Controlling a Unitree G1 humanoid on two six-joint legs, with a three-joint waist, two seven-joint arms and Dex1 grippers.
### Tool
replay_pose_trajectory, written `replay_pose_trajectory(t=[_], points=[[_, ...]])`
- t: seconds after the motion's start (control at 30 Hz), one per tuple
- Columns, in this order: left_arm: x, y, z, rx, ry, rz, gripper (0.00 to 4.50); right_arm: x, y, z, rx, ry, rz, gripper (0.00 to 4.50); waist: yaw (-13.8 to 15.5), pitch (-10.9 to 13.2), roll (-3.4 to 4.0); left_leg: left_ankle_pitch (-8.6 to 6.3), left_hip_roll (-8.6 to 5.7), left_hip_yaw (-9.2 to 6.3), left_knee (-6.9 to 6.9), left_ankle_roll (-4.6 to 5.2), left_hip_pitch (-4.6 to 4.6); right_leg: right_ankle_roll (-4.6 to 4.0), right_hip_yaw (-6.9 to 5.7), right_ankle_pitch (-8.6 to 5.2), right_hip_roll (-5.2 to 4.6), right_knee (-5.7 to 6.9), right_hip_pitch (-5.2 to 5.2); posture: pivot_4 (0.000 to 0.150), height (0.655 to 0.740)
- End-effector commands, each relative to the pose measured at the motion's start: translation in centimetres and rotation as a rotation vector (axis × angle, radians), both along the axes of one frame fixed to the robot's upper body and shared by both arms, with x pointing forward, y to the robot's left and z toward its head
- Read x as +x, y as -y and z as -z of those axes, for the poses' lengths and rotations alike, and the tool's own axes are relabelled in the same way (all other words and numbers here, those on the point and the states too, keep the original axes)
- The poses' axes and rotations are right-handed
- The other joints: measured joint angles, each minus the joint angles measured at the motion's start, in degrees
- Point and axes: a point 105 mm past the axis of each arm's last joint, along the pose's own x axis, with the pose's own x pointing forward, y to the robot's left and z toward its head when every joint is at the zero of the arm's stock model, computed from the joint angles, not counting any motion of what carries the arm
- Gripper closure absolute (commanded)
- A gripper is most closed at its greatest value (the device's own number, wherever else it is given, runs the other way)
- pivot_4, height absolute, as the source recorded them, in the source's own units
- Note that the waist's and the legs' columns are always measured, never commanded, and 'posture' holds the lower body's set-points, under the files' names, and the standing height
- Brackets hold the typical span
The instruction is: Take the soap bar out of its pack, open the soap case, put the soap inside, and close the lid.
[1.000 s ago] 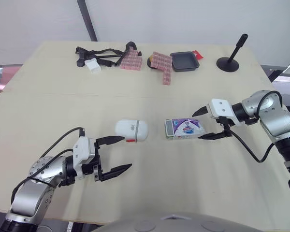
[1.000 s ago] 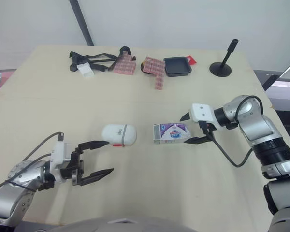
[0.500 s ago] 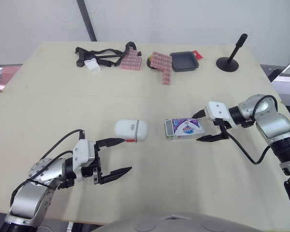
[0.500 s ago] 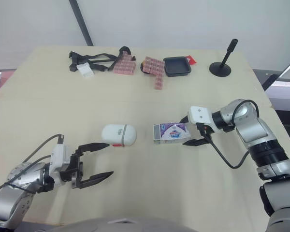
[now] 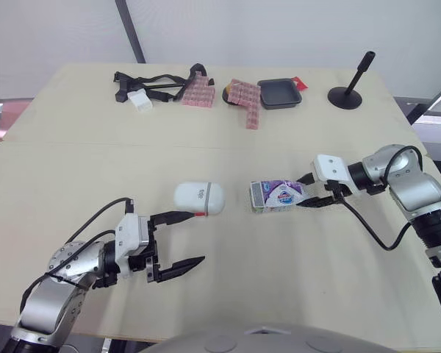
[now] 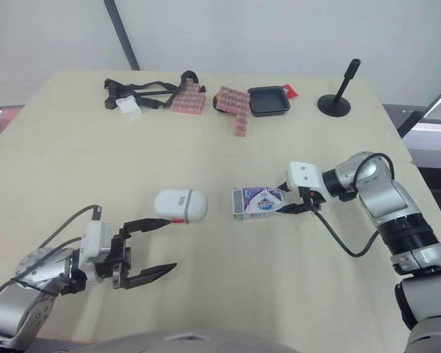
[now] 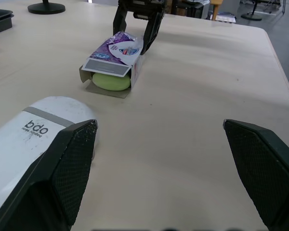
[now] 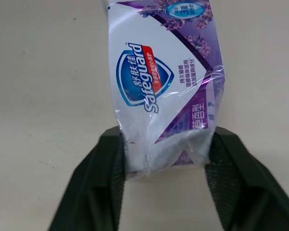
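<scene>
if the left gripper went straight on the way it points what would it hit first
Probably the soap case: one finger of the open left gripper sits right beside it. The soap pack lies further on, though depth is unclear.

A pale wooden table (image 5: 73, 169) stands before a white wall (image 5: 279, 29); a dark pole (image 5: 132, 33) leans there.

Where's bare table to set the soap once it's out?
Bare: the near table in front of the soap pack, right of the left gripper; also the wide band behind the soap case. Crowded: far edge, pink blocks and black tray.
</scene>
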Motion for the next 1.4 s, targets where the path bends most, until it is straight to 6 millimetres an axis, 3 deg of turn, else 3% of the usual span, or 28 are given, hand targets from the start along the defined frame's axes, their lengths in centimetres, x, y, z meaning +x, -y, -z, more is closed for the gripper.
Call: replay_pose_trajectory(t=[0.03, 0.37, 0.5, 0.83, 1.4], points=[[-0.2, 0.3, -0.7, -0.004, 0.025, 0.009, 0.00, 0.1, 0.2, -0.5, 0.012, 0.022, 0.006, 2.50, 0.0, 0.0, 0.00, 0.00, 0.00, 0.00, 0.00, 0.00, 0.00, 0.00, 0.00, 0.00, 0.00, 0.00, 0.01, 0.150, 0.7400], [-0.2, 0.2, -0.6, -0.003, 0.016, 0.001, 0.00, 0.0, 0.6, -1.2, -0.006, 0.021, 0.017, 2.50, 0.0, 0.0, 0.00, 0.00, 0.00, 0.00, 0.00, 0.00, 0.00, 0.00, 0.00, 0.00, 0.00, 0.01, 0.03, 0.150, 0.7400], [-0.1, 0.2, -0.5, -0.003, 0.012, 0.000, 0.00, -0.2, 1.4, -2.8, -0.022, 0.017, 0.053, 2.50, 0.2, 0.0, 0.01, 0.00, -0.01, 0.00, 0.01, 0.00, 0.01, 0.01, 0.00, 0.00, 0.00, 0.00, 0.03, 0.150, 0.7400], [-0.2, 0.3, -0.3, -0.002, 0.007, 0.011, 0.00, -2.0, 3.1, -4.6, -0.124, -0.009, 0.117, 2.50, 0.3, 0.0, 0.05, -0.01, 0.00, 0.00, 0.00, -0.01, 0.01, 0.01, 0.01, 0.00, 0.00, -0.04, 0.04, 0.150, 0.7400], [-0.1, 0.2, -0.2, 0.003, 0.008, 0.023, 0.00, -1.8, 4.1, -5.8, -0.209, 0.078, 0.143, 2.50, 0.1, -0.1, 0.15, -0.01, 0.02, 0.00, 0.00, 0.00, 0.02, 0.01, 0.03, 0.00, 0.00, -0.02, 0.06, 0.150, 0.7400]])
